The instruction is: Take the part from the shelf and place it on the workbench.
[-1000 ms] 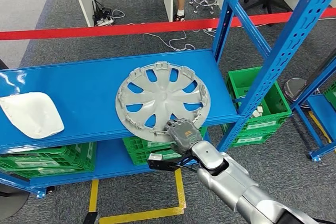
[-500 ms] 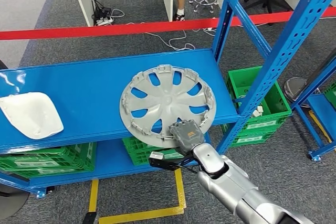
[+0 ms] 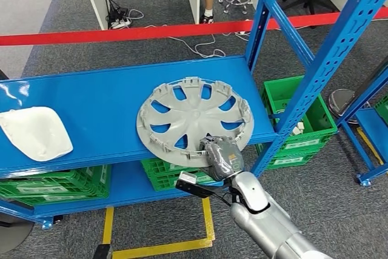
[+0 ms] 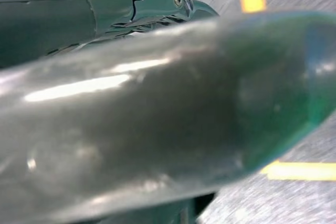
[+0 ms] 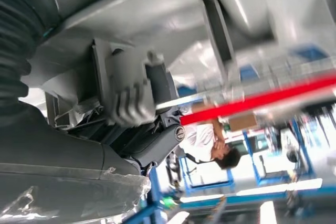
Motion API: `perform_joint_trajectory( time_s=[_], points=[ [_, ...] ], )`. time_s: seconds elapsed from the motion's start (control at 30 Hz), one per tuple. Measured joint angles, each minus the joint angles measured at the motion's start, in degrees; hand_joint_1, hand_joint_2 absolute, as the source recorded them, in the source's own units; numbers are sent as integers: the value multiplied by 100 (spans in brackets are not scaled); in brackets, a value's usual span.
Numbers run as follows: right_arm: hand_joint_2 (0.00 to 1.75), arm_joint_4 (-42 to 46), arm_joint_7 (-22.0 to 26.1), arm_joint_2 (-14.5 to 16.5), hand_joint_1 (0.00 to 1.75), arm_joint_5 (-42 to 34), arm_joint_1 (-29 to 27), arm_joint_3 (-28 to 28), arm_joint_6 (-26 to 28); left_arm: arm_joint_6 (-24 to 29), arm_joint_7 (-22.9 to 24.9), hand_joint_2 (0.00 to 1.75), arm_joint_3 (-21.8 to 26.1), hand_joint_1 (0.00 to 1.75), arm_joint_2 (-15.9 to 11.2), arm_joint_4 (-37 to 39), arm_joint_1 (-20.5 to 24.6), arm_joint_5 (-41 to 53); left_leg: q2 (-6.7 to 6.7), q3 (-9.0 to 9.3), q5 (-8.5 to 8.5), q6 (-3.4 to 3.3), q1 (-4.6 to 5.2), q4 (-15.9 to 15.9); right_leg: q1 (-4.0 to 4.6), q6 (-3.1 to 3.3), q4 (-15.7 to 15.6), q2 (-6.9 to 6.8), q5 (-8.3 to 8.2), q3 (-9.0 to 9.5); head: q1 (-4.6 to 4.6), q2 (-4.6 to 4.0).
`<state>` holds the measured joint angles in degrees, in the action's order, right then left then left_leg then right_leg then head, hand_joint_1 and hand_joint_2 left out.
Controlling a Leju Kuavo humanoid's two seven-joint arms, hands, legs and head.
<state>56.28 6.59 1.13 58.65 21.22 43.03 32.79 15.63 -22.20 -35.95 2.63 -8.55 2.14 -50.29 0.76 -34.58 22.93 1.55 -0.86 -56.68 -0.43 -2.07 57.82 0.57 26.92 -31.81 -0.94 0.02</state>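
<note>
— One hubcap, and where was it?

— On the blue shelf, near the front right, its near rim sticking out past the shelf's edge. My right hand gripped that rim; in the right wrist view my fingers were clenched round the grey plastic.

— What had just changed?

— Over the last second the hubcap had slid right and toward me, and my hand had dropped lower and come back with it. I judged that as the pull-off under way: it was leaving the shelf but not yet free, so the workbench step was still to come.

— And your left hand?

— Its wrist view showed grey blur over floor with yellow tape; I could not tell its fingers' state.

— What else was around?

— A white part at the shelf's left, well apart. Green crates underneath and to the right. The blue upright stood just beside the hubcap's right edge; I thought the rim might catch it.
</note>
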Motion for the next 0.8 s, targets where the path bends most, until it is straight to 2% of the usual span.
perform_joint_trajectory(
  time_s=[0.13,0.37,0.5,0.8],
  points=[
    [175,963,511,-83,175,-701,-522,-496,116,388,-813,175,-3,0,-7,0,-5,66,0,-9,3,0,0,1,-1,0,0,0,4,-8,0,0],
    [175,2113,991,-230,175,-1420,-980,-1082,9,787,-1452,175,-7,0,-9,0,0,74,0,-9,5,1,1,1,-1,0,-1,2,5,-11,1,0],
    [175,2540,1180,-269,175,-1867,-1148,-1305,-142,793,-1527,175,-7,0,-9,0,-1,83,-1,-10,5,1,1,1,-1,0,0,3,4,-12,0,0],
    [175,2989,1368,-290,175,-2244,-1337,-1516,-228,793,-1563,175,-9,0,3,0,4,80,0,-12,6,1,0,1,0,1,0,1,5,-13,0,0]
  ],
)
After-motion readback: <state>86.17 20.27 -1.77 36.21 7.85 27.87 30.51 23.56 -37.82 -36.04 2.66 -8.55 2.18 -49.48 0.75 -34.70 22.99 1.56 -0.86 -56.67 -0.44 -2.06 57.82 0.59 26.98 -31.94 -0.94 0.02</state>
